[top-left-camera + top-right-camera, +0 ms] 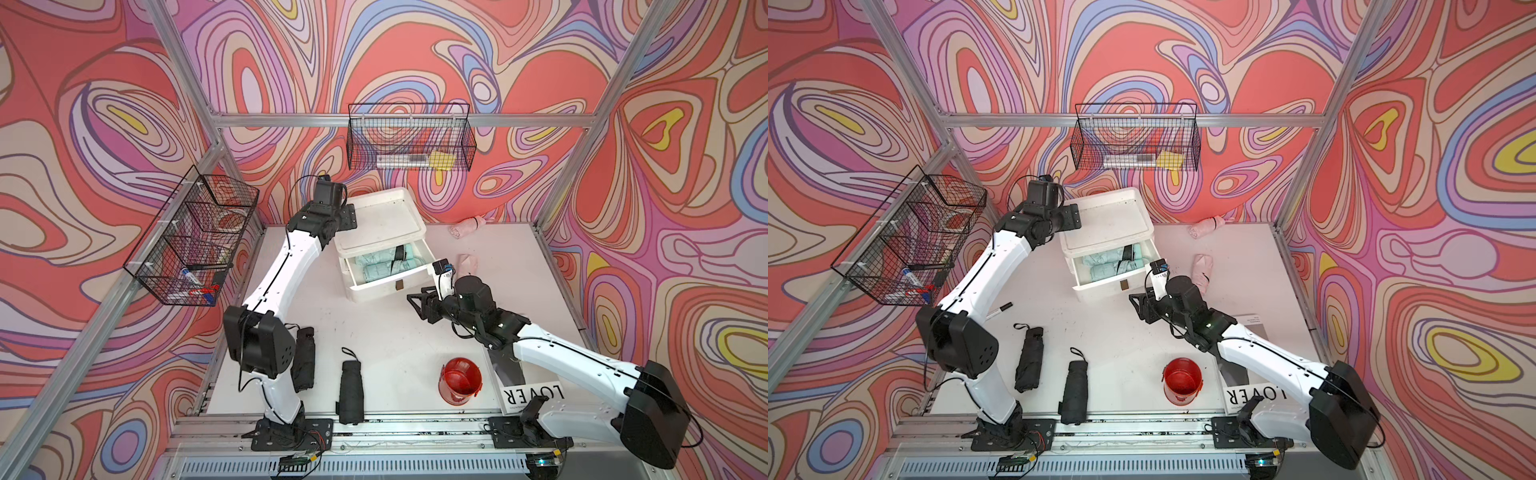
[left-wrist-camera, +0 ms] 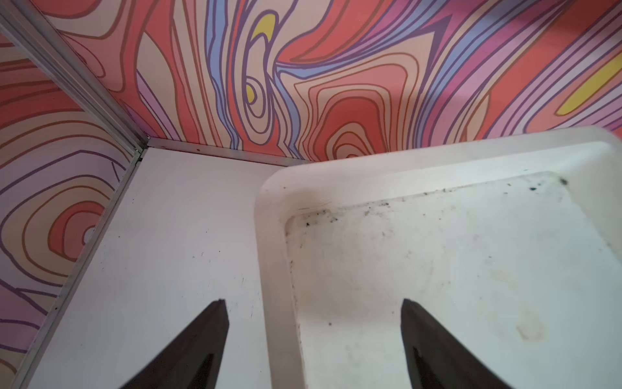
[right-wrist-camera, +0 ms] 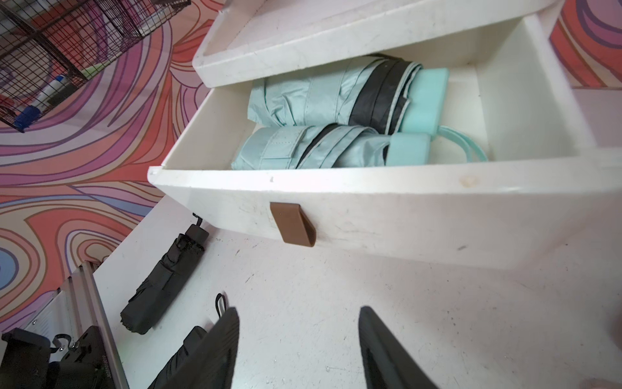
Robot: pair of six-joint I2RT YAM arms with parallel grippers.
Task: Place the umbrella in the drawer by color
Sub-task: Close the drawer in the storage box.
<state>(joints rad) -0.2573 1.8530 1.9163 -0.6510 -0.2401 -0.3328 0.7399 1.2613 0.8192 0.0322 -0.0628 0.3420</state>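
A white drawer unit (image 1: pixel 386 286) stands at the back of the table with its drawer (image 3: pixel 370 219) pulled out. Two folded mint umbrellas (image 3: pixel 323 97) lie side by side inside it. Near the front edge lie two black umbrellas (image 1: pixel 351 390) (image 1: pixel 303 361). Two pink umbrellas (image 1: pixel 467 224) (image 1: pixel 468 262) lie at the back right. My left gripper (image 2: pixel 313 300) hangs open and empty over the left rim of the unit's top tray (image 2: pixel 269 235). In front of the drawer's brown pull tab (image 3: pixel 292 224), my right gripper (image 3: pixel 299 308) is open and empty, well above the table.
A red bucket (image 1: pixel 460 380) and a book reading "LOVER" (image 1: pixel 532 395) sit at the front right. Wire baskets hang on the back wall (image 1: pixel 409 139) and the left wall (image 1: pixel 195 237). A marker (image 1: pixel 1000 309) lies by the left arm.
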